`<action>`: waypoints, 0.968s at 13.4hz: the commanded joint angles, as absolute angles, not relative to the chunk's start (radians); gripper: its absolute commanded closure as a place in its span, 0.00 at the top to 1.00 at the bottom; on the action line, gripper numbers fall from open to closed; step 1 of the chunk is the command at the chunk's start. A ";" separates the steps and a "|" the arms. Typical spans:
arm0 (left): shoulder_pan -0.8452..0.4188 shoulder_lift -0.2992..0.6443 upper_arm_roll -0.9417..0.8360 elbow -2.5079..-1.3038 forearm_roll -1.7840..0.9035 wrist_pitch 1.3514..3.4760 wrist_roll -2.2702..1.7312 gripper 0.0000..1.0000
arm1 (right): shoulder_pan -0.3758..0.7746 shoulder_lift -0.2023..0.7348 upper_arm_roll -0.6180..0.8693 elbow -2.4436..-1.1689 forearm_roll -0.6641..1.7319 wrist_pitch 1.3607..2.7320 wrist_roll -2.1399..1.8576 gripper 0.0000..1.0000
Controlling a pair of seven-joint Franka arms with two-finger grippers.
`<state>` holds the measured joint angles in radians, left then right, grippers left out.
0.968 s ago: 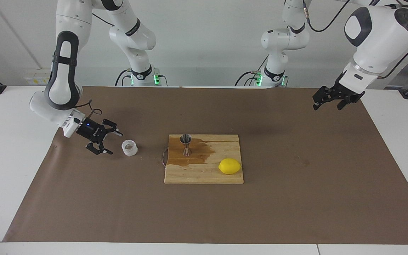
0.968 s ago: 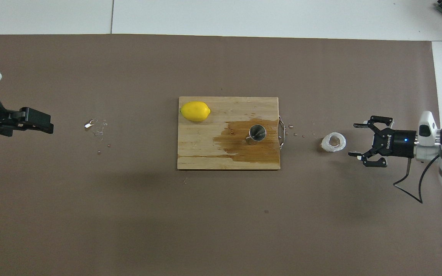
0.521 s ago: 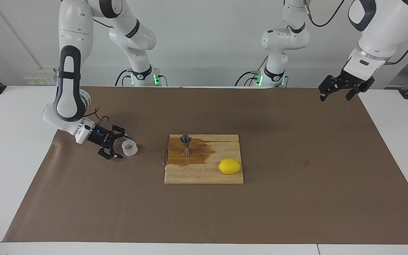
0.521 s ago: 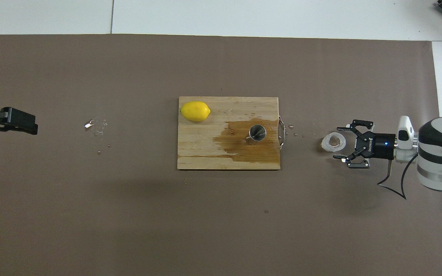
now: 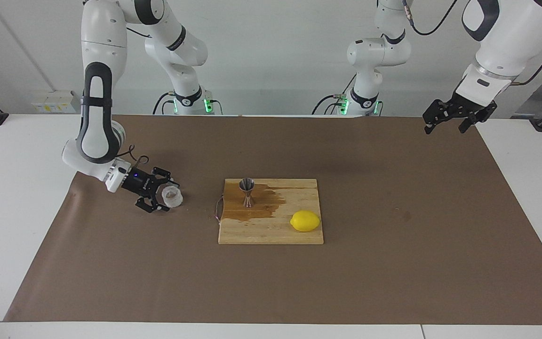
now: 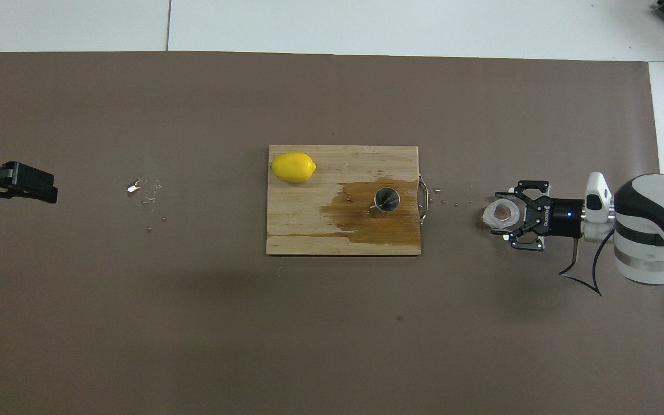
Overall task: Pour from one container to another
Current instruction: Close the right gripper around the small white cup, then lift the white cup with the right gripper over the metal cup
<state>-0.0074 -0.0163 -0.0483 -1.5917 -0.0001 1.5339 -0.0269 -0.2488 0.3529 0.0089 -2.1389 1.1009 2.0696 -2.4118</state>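
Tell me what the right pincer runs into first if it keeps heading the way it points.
The right pincer points toward the middle of the table, low over the brown mat, its fingers open on either side of the small plastic cup. The cup comes first; whether a finger already touches it is unclear.

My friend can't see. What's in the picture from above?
The right gripper reaches around a small plastic cup on the brown table cover. A steel jigger and a lemon sit on a wet cutting board.
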 commanded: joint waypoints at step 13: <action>0.000 -0.037 -0.043 -1.608 0.011 1.522 -0.029 1.00 | -0.005 0.123 0.012 -2.128 1.017 2.251 -1.892 0.22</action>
